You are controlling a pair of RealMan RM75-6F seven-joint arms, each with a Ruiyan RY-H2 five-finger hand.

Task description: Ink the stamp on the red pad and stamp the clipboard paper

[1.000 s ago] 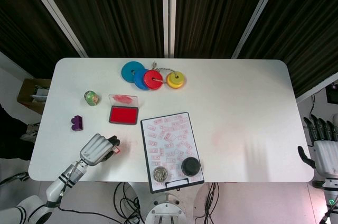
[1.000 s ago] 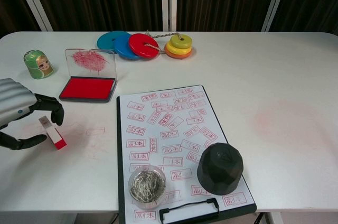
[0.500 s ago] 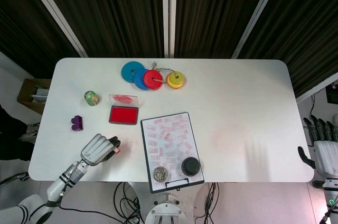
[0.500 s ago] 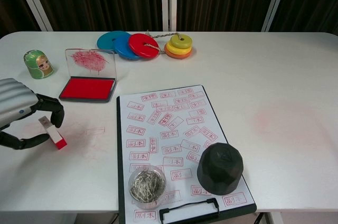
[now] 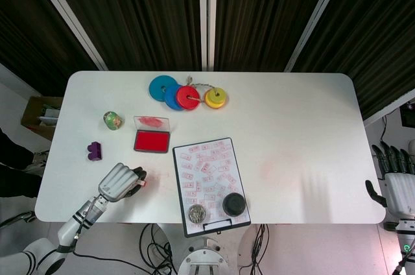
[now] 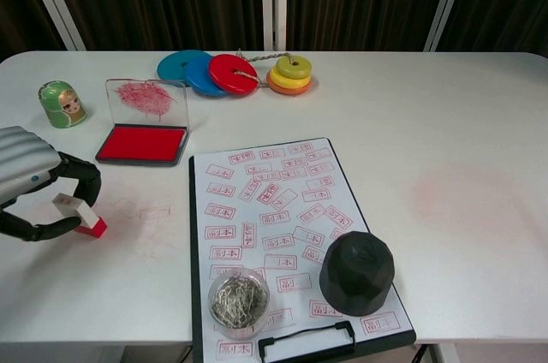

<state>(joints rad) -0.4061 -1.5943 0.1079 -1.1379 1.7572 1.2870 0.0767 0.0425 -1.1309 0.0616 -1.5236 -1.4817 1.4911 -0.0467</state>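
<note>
The stamp, a small white block with a red end, lies tilted at the table's front left, its red end on the table. My left hand curls around it, with a finger above and the thumb below pinching its white end. In the head view the left hand covers most of the stamp. The open red ink pad sits just beyond, its clear lid raised. The clipboard, its paper full of red imprints, lies right of the hand. My right hand hangs open beyond the table's right edge.
A black faceted object and a jar of paper clips stand on the clipboard's near end. A green doll and a purple block are at the left. Coloured discs lie at the back.
My left hand has closed in on the stamp. The stamp has turned in the fingers, so its broader side now shows. The right hand has not moved.
</note>
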